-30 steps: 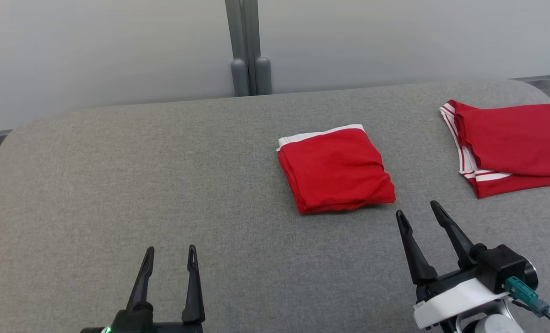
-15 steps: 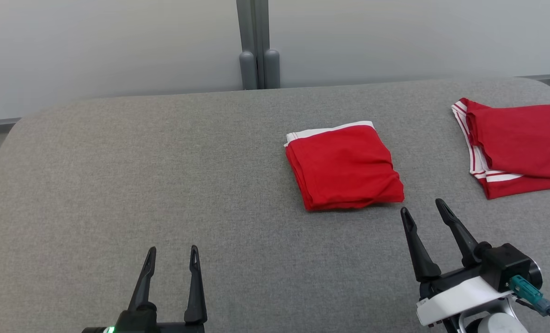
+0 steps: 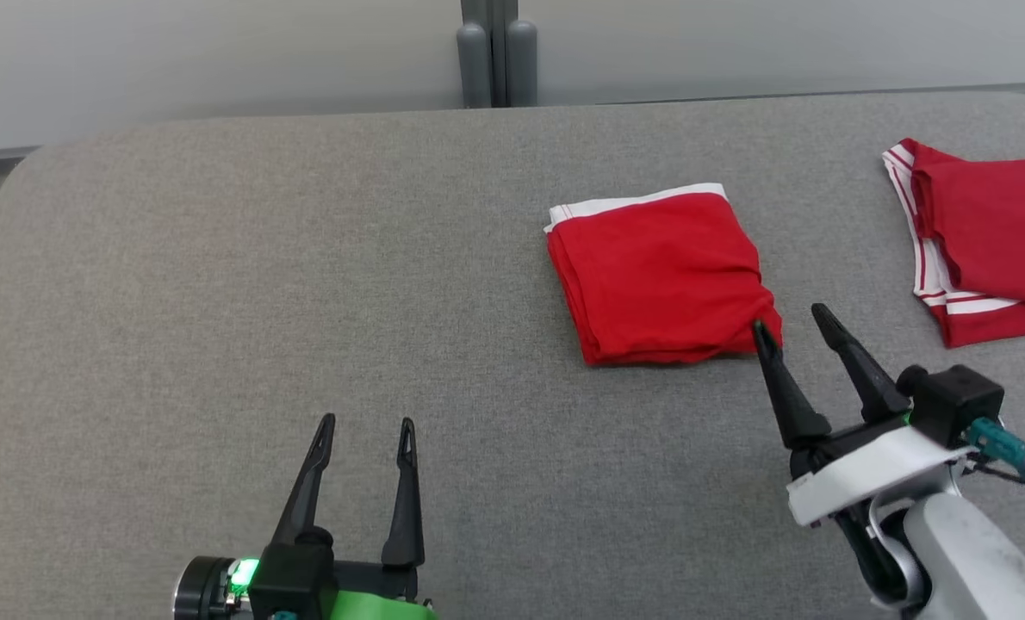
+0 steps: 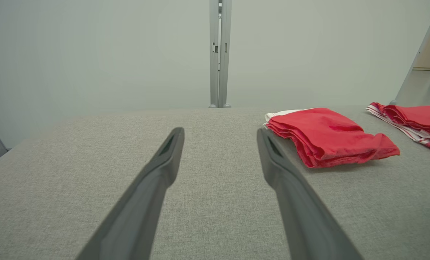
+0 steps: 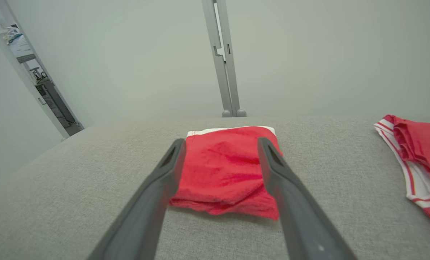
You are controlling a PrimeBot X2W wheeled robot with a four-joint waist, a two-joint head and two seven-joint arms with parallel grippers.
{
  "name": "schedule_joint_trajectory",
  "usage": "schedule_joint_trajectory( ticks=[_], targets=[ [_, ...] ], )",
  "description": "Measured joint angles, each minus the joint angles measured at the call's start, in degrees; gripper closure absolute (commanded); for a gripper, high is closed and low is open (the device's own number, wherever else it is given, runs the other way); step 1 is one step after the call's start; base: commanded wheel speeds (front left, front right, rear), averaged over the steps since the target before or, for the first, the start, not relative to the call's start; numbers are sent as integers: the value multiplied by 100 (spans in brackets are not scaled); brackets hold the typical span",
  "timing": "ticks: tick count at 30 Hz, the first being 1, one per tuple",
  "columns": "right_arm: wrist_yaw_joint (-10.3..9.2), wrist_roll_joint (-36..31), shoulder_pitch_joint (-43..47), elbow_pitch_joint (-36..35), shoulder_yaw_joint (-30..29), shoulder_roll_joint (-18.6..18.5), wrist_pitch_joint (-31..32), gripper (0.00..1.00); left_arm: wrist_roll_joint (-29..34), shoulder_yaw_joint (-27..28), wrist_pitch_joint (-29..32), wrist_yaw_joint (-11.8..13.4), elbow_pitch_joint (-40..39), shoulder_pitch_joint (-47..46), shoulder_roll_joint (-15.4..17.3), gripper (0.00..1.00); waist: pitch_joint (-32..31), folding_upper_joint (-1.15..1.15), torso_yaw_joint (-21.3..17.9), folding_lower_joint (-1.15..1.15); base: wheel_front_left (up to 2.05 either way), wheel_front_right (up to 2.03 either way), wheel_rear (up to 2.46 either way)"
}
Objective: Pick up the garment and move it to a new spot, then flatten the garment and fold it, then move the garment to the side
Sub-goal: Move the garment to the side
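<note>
1. A red garment (image 3: 663,275), folded into a compact stack with a white band along its far edge, lies flat on the grey padded table (image 3: 220,301), right of centre in the head view.
2. The right gripper (image 3: 788,317) reaches in from the lower right with its two dark fingers spread wide and nothing between them. One fingertip overlaps the garment's near right corner in the head view; whether it touches the cloth cannot be told.
3. Seen from the right wrist, those parted fingers frame the folded garment, whose near edge sits slightly rumpled between them.
4. The left gripper (image 3: 367,422) hangs over bare grey fabric at the lower left, well apart from the garment, its fingers likewise spread and empty.
5. From the left wrist, the garment's layered folds show along its left side, just beyond and to the right of the right-hand finger.
6. A second red garment (image 3: 986,237) with white stripes lies at the table's right edge, apart from the folded one.
7. A grey post (image 3: 495,52) stands against the pale wall (image 3: 177,60) behind the table.
</note>
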Motion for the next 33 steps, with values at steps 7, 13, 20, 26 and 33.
schedule_joint_trajectory(
  ticks=[7,13,20,26,33],
  targets=[
    [0,1926,-1090,794,737,-977,54,0,2,-308,0,53,-2,-315,1,0,464,0,87,0,0,0,0],
    [-1,4094,-1803,871,1103,-1917,1084,0,-56,-579,0,138,-49,-701,2,0,949,0,206,0,0,0,0],
    [-2,5570,-2139,776,1207,-2504,2151,0,-130,-843,0,227,9,-970,1,0,1493,0,407,1,0,0,0],
    [-1,5902,-2293,829,1382,-2550,2510,0,-148,-942,0,243,59,-1077,2,0,1756,0,594,1,0,0,0],
    [-1,5817,-2470,538,1579,-2596,2482,100,-149,-988,0,252,68,-1171,1,0,1909,0,668,1,0,0,0]
  ],
)
